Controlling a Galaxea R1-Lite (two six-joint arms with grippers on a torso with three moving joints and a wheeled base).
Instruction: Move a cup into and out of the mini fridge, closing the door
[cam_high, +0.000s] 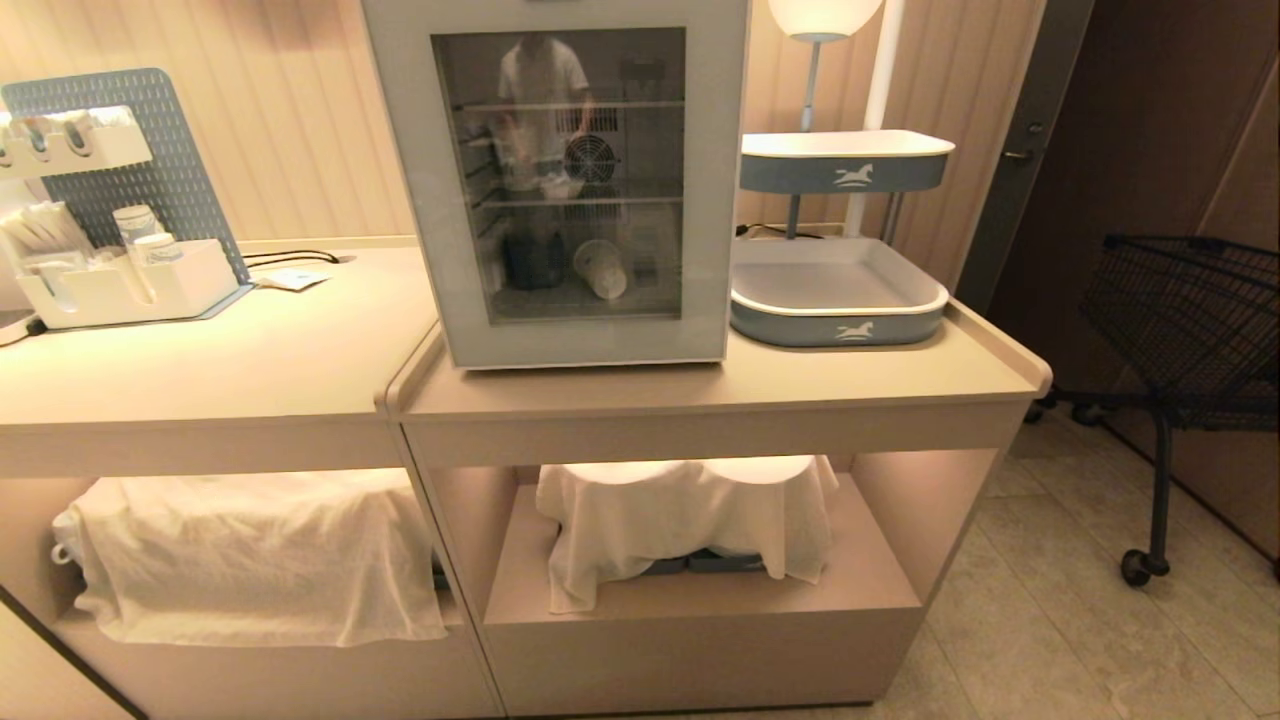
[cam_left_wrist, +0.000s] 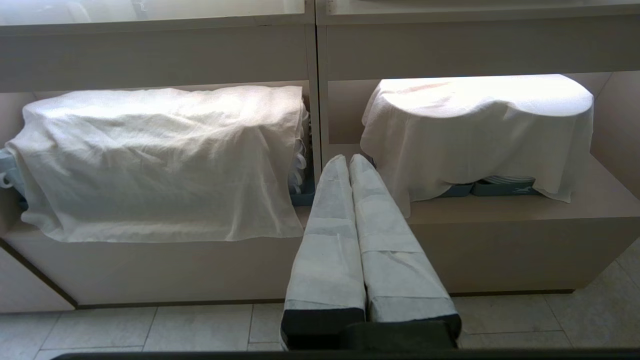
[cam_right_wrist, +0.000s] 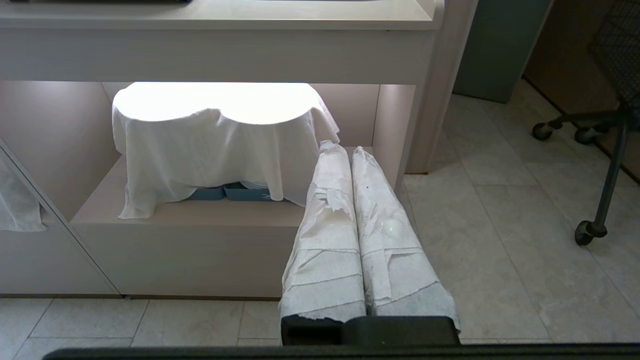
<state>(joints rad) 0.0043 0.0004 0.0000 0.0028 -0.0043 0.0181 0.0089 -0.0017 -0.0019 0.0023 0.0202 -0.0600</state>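
I see the mini fridge (cam_high: 560, 180) standing on the worktop (cam_high: 720, 385), a white box whose door (cam_high: 710, 190) is shut: a dark tinted glass pane in a wide pale frame. Through the glass I count two wire shelves and one round fan at the back. One cup (cam_high: 601, 268) lies on its side on the fridge floor, white, its open mouth turned towards the glass; I cannot make out any pattern on it from here. A person's reflection shows in the pane.

Just beside the fridge on my right stands a two-tier tray stand (cam_high: 840, 300), each grey-blue tray carrying one white horse mark. On the left worktop sit a blue pegboard (cam_high: 170, 170) and a white organiser (cam_high: 130, 285).

Below the worktop I count two open compartments, each holding one white cloth (cam_left_wrist: 160, 160) draped over hidden things.

My left gripper (cam_left_wrist: 348, 159) hangs low in front of these compartments, its two wrapped fingers pressed together, empty. My right gripper (cam_right_wrist: 345, 148) does the same, fingers together, holding nothing. A black wire cart (cam_high: 1190, 310) stands on the tiled floor.
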